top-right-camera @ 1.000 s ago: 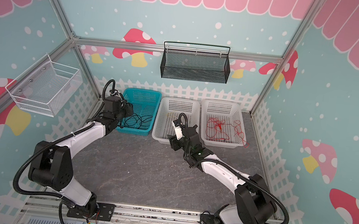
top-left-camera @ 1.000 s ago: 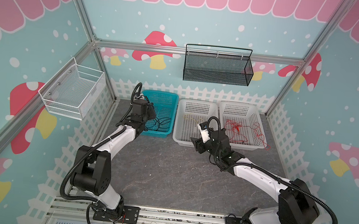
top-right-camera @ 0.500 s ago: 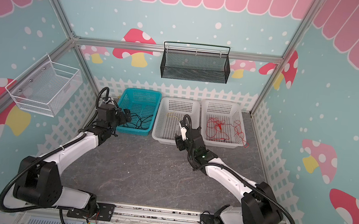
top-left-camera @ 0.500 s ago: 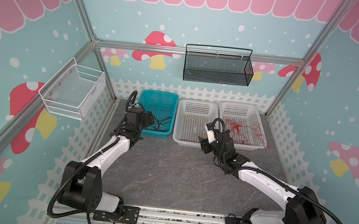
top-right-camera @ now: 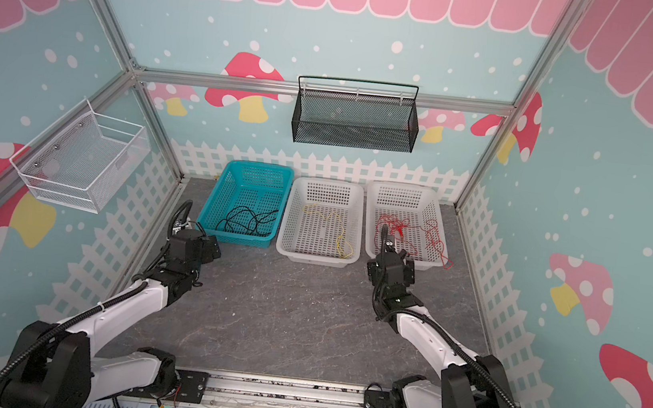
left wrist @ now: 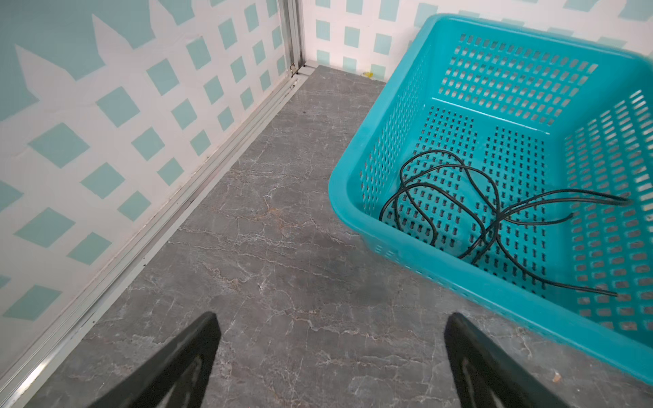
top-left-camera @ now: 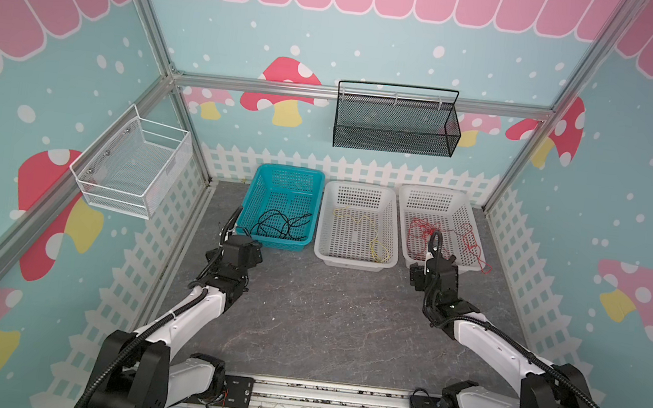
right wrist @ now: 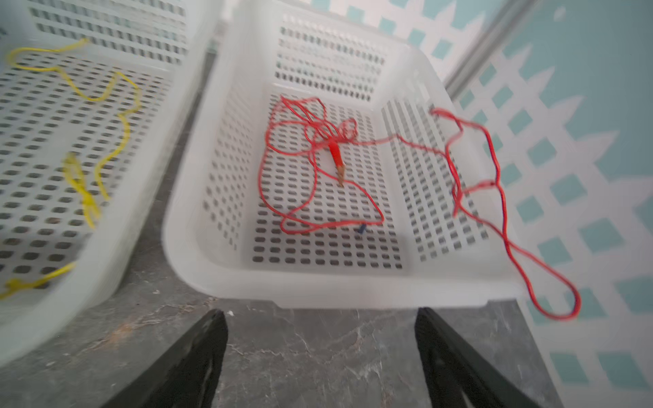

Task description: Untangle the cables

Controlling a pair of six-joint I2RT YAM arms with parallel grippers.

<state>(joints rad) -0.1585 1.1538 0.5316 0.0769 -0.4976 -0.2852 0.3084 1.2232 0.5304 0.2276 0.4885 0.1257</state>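
Observation:
Three cables lie apart in three baskets at the back. The black cable [top-left-camera: 287, 222] [left wrist: 499, 216] is coiled in the teal basket [top-left-camera: 291, 169]. A yellow cable [top-left-camera: 375, 247] [right wrist: 84, 197] rests in the middle white basket [top-left-camera: 352, 258]. The red cable [top-left-camera: 424, 229] [right wrist: 334, 150] fills the right white basket [top-left-camera: 430, 192], with one loop hanging over its right rim. My left gripper [left wrist: 333, 316] [top-left-camera: 246, 246] is open over bare tabletop, in front of the teal basket's left corner. My right gripper [right wrist: 320, 311] [top-left-camera: 430, 267] is open and holds nothing, just in front of the red cable's basket.
A black mesh basket [top-left-camera: 393, 133] hangs on the back wall and a white wire basket [top-left-camera: 132, 166] on the left wall. Picket-fence walls close in the grey tabletop [top-left-camera: 324, 318] on three sides.
Both arms drew back from the baskets toward the front. The right gripper moved right, from the middle basket to the red cable's basket. Both grippers opened wider.

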